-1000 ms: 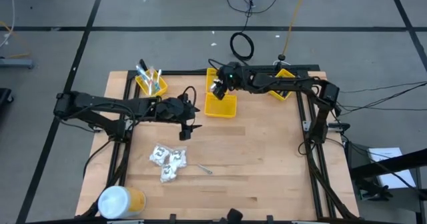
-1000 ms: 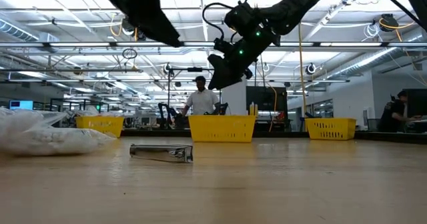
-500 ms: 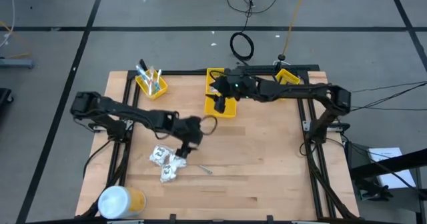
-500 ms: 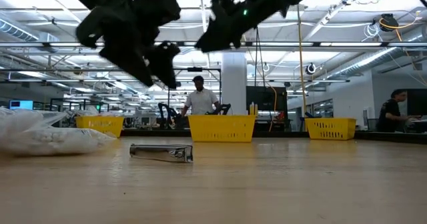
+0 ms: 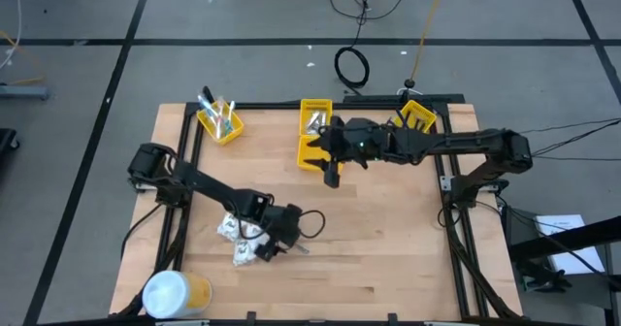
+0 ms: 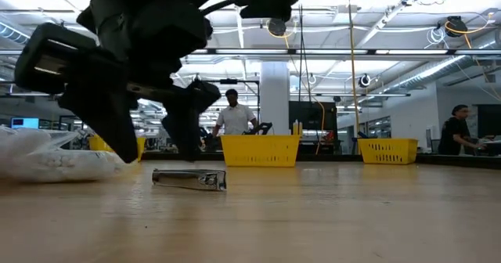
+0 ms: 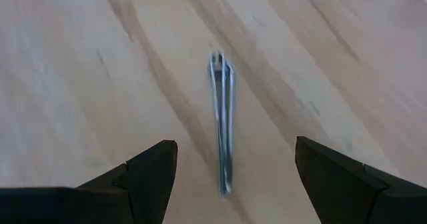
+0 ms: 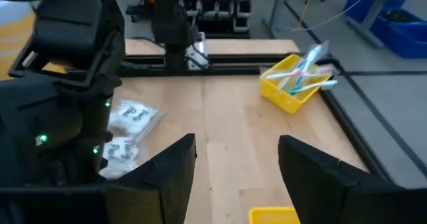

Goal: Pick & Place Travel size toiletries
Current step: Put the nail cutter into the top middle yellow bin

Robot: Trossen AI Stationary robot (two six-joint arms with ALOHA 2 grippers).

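Observation:
A small slim silvery item (image 7: 222, 127) of the travel size toiletries lies flat on the wooden table (image 5: 388, 239), also seen in the low view (image 6: 189, 179). My left gripper (image 7: 235, 143) stands open just above it, pointing steeply down, a finger on either side and neither touching it. White crinkly packets (image 5: 241, 237) lie beside it, toward the table's left. My right gripper (image 5: 331, 176) hangs open and holds nothing, high above the near end of the middle yellow bin (image 5: 312, 137). In its wrist view (image 8: 237, 141) nothing is between the fingers.
A yellow bin with pastel toothbrushes (image 5: 219, 118) stands at the far left and another yellow bin (image 5: 416, 116) at the far right. A large white-and-yellow cylinder (image 5: 175, 293) stands at the near left corner. People stand in the room beyond the table (image 6: 233, 116).
My left gripper has come down and toward the table's near edge, past the white packets, until it stands over the silvery item. My right gripper has risen from over the middle bin and drawn toward the near edge. The silvery item and the packets have not moved.

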